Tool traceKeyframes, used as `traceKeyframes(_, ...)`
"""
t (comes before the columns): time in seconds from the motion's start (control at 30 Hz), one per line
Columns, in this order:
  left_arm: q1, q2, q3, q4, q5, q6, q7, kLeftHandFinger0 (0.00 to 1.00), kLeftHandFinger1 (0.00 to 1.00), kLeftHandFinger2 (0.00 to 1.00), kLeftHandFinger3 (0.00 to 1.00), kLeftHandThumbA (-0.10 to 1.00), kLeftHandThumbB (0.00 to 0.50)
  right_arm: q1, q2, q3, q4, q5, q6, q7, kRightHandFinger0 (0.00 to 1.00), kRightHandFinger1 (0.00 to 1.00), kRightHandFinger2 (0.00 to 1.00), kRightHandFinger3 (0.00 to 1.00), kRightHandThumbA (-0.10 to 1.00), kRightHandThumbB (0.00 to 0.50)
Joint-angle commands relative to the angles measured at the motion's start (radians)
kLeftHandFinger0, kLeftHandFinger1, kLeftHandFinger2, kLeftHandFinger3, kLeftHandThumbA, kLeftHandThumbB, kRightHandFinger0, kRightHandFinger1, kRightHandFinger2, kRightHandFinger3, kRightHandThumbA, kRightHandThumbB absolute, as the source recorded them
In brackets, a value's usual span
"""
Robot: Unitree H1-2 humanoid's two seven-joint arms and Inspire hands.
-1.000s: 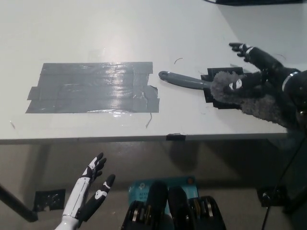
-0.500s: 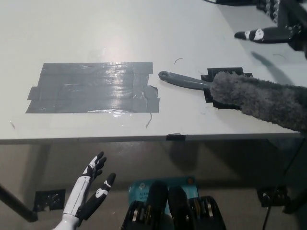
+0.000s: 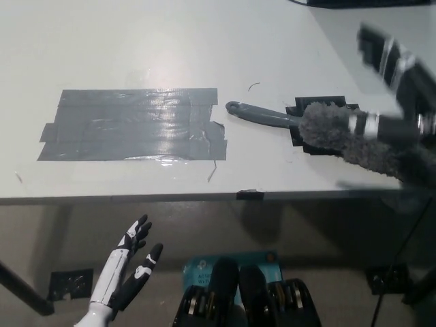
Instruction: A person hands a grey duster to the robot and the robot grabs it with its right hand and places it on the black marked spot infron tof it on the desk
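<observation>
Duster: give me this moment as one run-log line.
duster: on desk, head over black mark | right hand: blurred above duster, grip unclear | left hand: open, resting below desk edge

You have one grey duster (image 3: 354, 139), one black marked spot (image 3: 300, 109), one grey tape patch (image 3: 133, 125), one counter (image 3: 136, 41), two hands.

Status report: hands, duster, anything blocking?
Right hand blurred above duster, grip unclear. Left hand open below desk. Duster lies over black mark. Nothing blocking.
</observation>
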Motion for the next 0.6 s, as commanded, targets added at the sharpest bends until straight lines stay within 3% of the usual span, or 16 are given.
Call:
traceKeyframes(0.0,-0.047,0.016,0.003,-0.035,0.010,-0.021,-0.011,1.00,1.00,1.00,1.00,0.83,0.141,0.355,0.132,0.041,-0.654,0.025,-0.189,-0.082,1.00,1.00,1.00,1.00,1.00,0.458)
traceKeyframes(0.1,-0.041,0.013,0.000,-0.032,0.006,-0.030,-0.012,1.00,1.00,1.00,1.00,0.85,0.136,0.466,0.175,0.062,-0.502,-0.022,-0.287,-0.082,1.00,1.00,1.00,1.00,1.00,0.463)
traceKeyframes(0.23,-0.032,0.006,0.004,-0.031,-0.016,-0.035,-0.015,1.00,1.00,1.00,1.00,0.87,0.156,0.517,0.198,0.063,-0.330,-0.016,-0.337,-0.073,1.00,1.00,1.00,1.00,1.00,0.424)
traceKeyframes(0.33,-0.030,0.004,0.001,-0.025,0.000,-0.050,-0.004,1.00,1.00,1.00,1.00,0.93,0.168,0.510,0.213,0.059,-0.140,-0.040,-0.420,-0.079,1.00,1.00,1.00,1.00,1.00,0.368)
traceKeyframes(0.5,-0.026,0.005,0.008,-0.022,-0.003,-0.063,0.003,1.00,1.00,1.00,1.00,0.99,0.187,0.478,0.212,0.082,0.069,-0.101,-0.449,-0.099,1.00,1.00,1.00,1.00,1.00,0.352)
traceKeyframes(0.57,-0.027,0.002,0.007,-0.021,0.004,-0.064,0.008,1.00,1.00,1.00,1.00,1.00,0.193,0.466,0.196,0.088,0.124,-0.104,-0.458,-0.092,1.00,1.00,1.00,1.00,1.00,0.312)
